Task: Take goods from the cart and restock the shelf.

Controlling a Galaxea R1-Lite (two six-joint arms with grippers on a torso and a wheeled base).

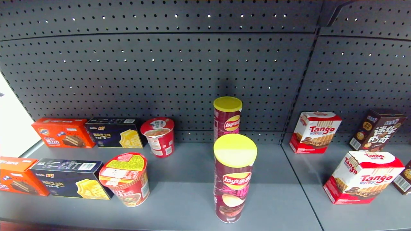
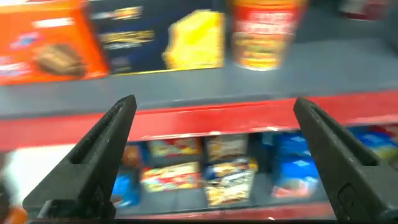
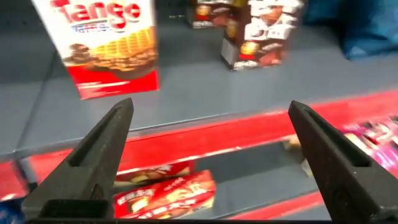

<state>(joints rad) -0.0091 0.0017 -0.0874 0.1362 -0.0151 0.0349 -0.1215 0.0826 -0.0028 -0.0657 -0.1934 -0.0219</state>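
Two maroon chip cans with yellow lids stand on the grey shelf (image 1: pixel 192 199), one at the front (image 1: pixel 233 178) and one behind it (image 1: pixel 227 118). Left of them are two red noodle cups (image 1: pixel 126 178) (image 1: pixel 159 136), dark blue boxes (image 1: pixel 72 178) and orange boxes (image 1: pixel 62 132). Right of them sit red and white wafer boxes (image 1: pixel 364 177) (image 1: pixel 314 131). My left gripper (image 2: pixel 214 124) is open and empty in front of the shelf's red edge (image 2: pixel 205 124). My right gripper (image 3: pixel 208 127) is open and empty before the shelf's red edge (image 3: pixel 205 140), below a wafer box (image 3: pixel 109 46).
A perforated dark back panel (image 1: pixel 160 64) closes the shelf behind. Brown boxes (image 1: pixel 375 130) stand at the far right. A lower shelf holds packaged goods (image 2: pixel 205 174) and red packets (image 3: pixel 165 193). Open shelf surface lies between the chip cans and the wafer boxes.
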